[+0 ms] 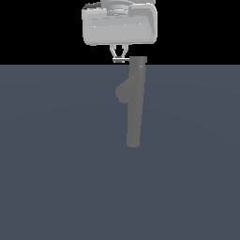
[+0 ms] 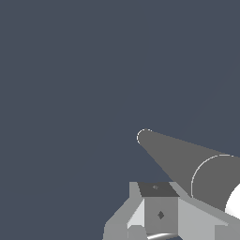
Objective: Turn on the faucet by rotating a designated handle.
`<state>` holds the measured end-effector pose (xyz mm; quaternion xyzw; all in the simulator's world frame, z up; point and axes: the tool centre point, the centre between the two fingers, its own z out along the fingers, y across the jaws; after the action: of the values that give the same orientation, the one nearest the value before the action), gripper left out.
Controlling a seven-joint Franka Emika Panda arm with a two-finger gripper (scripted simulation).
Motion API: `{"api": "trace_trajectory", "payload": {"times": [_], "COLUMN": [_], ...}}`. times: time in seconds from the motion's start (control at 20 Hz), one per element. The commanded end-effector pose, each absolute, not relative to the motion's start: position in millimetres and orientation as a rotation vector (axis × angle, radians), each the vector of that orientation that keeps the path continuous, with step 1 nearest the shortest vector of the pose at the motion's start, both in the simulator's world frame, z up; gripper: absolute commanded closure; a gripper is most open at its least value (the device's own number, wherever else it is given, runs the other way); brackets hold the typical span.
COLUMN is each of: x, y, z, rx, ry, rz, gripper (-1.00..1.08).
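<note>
Above the faucet cap, the gripper is hovering with fingers slightly apart around the thin handle, which is jutting sideways, apparently with the turning still left to do.

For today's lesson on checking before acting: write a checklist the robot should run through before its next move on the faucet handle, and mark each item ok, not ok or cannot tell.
1. Faucet upright and in view: ok.
2. Handle visible, sticking out from the cap toward the exterior view's left: ok.
3. Claw directly above the handle, fingertips at its level: ok.
4. Claw actually touching the handle: cannot tell.
5. Claw open or shut: cannot tell; the fingers are too small here.
6. Handle shown in the wrist view: not ok, only the column is recognisable.
</note>
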<state>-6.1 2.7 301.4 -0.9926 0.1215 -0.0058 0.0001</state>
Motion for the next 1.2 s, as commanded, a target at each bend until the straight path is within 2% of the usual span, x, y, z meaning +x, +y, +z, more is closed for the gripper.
{"api": "trace_trajectory", "payload": {"times": [0.0, 0.7, 0.75, 1.15], "x": [-15, -59, -48, -73], "y": [2, -2, -6, -33], "z": [301, 301, 300, 301], "rx": [-3.119, -3.119, -3.118, -3.119], "ry": [0.382, 0.372, 0.383, 0.375], "rz": [-0.011, -0.001, -0.021, -0.007], "gripper": [1.08, 1.08, 1.08, 1.08]}}
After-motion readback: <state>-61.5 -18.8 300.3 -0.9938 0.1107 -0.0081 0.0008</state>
